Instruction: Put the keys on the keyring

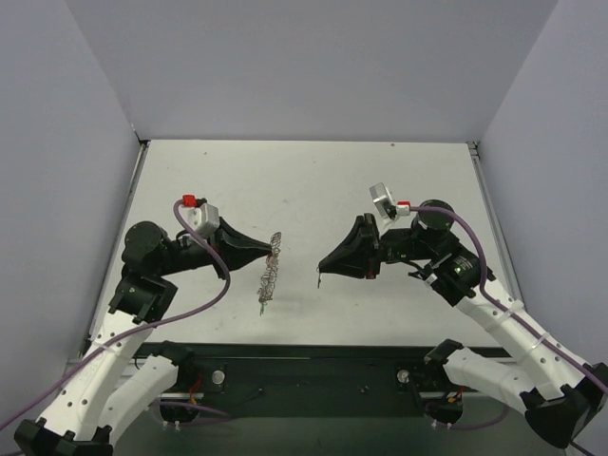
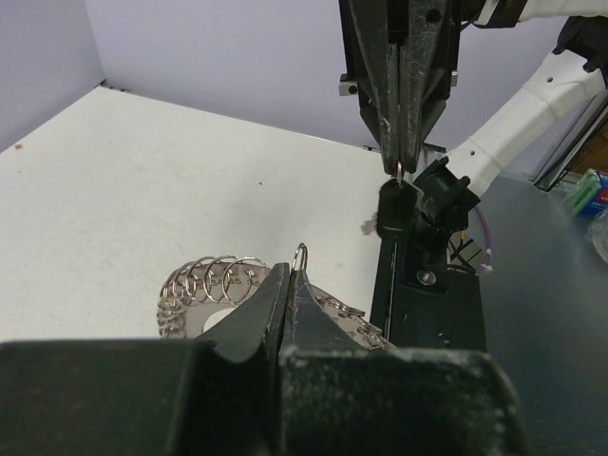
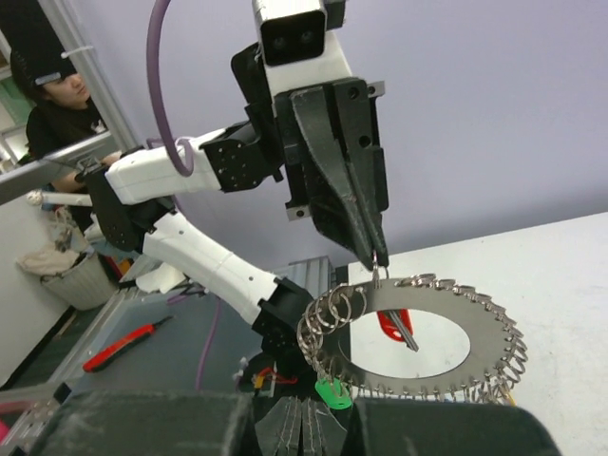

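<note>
Left gripper [image 2: 290,277] clenched on keyring [image 3: 489,342], right gripper [image 2: 399,171] pinching black key [image 2: 394,209], green tag [image 3: 331,391] only in right wrist view

left fingers [image 1: 249,250]: closed, pointing right | right fingers [image 1: 340,258]: closed, pointing left

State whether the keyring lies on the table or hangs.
Hanging: the shut left gripper pinches the keyring at its top edge.

Logging white table [image 1: 380,180], sitting between pale lilac walls [image 1: 313,66]. Logging person in black cap [image 3: 52,90], showing at far left. Logging red-handled tool [image 3: 119,344], lying on dark bench [image 3: 142,389]; bin [image 3: 81,280], holding crumpled cloth; green and blue packets [image 2: 594,190], lying at far right.
</note>
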Tool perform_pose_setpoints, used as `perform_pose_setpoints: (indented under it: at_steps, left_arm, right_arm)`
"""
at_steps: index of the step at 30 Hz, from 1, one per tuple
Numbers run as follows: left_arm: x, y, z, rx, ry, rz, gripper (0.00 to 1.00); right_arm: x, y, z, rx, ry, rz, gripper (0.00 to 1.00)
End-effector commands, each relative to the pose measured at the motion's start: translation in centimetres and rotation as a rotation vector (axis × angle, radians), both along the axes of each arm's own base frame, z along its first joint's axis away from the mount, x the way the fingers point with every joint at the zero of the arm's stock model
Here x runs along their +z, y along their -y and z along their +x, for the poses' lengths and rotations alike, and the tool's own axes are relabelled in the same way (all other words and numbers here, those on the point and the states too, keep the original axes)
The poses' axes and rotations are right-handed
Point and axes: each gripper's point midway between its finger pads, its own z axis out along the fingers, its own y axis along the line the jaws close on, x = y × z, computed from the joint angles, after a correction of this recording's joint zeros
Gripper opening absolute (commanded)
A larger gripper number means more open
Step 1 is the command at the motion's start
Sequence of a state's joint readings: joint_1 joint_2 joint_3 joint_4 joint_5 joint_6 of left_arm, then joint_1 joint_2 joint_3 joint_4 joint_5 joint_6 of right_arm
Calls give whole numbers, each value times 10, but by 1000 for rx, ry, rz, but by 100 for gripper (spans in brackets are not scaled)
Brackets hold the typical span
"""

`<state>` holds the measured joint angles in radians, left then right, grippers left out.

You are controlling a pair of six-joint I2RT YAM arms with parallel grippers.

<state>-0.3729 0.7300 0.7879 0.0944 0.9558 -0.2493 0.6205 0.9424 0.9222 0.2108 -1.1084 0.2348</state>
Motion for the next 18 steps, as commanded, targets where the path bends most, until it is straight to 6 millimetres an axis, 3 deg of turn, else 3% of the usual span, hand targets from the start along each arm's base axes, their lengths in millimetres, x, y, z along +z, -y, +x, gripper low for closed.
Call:
perform_pose_setpoints:
  at_steps: [1, 10, 18]
  left_arm:
    - [32, 6, -2, 1, 120, -38, 0]
    - [29, 28, -1, 19, 152, -1, 0]
    - [27, 47, -14, -13, 207, -51, 0]
  right_arm:
    - [28, -2, 11, -54, 52, 106, 0]
    - [32, -8, 23, -70, -39, 130, 0]
    - [41, -10, 17, -10, -49, 167, 0]
